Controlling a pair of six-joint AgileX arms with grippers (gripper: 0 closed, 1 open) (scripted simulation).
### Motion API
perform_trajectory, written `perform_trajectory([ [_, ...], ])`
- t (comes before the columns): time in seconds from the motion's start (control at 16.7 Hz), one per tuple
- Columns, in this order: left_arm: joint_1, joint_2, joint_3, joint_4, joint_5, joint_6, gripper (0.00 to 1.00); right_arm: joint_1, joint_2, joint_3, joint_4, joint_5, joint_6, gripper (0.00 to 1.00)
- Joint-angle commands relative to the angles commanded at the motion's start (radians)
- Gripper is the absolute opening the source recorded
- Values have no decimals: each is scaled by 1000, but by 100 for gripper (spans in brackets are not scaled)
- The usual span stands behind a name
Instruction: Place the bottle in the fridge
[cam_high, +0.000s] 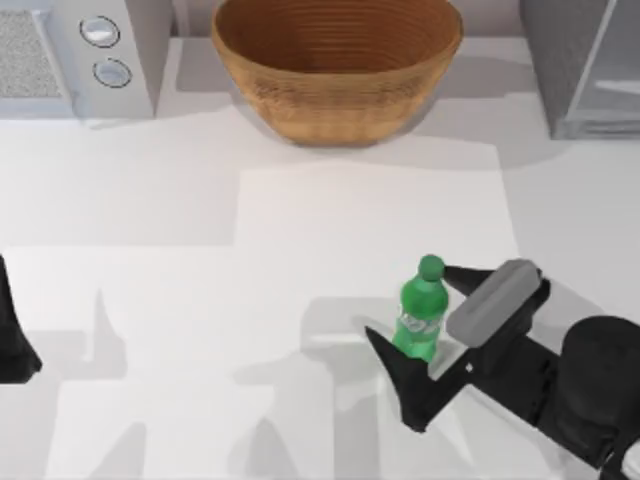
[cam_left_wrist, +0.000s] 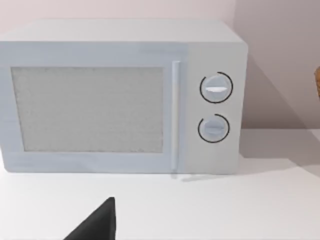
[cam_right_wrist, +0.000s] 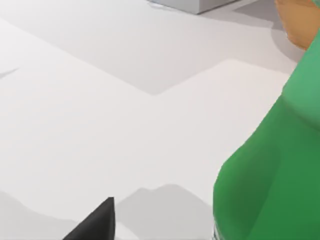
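The fridge (cam_high: 585, 65) runs off the top view's upper right corner, so just part of its grey side and pale door shows, and the microwave (cam_high: 75, 55) is likewise clipped at the upper left, its window half lost. The left arm (cam_high: 12, 340) is a dark sliver at the left edge, all but its gripper's tip out of frame. In the right wrist view the bottle (cam_right_wrist: 272, 165) is cropped to a green bulge, cap and label unseen, and the right gripper (cam_high: 425, 335) hides the bottle's base from above.
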Motion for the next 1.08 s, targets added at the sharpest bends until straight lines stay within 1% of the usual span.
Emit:
perform_trajectory([
  [0.06,0,0,0,0,0,0,100,0,0,0,0,0,0,100],
  [0.84,0,0,0,0,0,0,100,0,0,0,0,0,0,3],
  [0.9,0,0,0,0,0,0,100,0,0,0,0,0,0,1],
  [1.08,0,0,0,0,0,0,100,0,0,0,0,0,0,1],
])
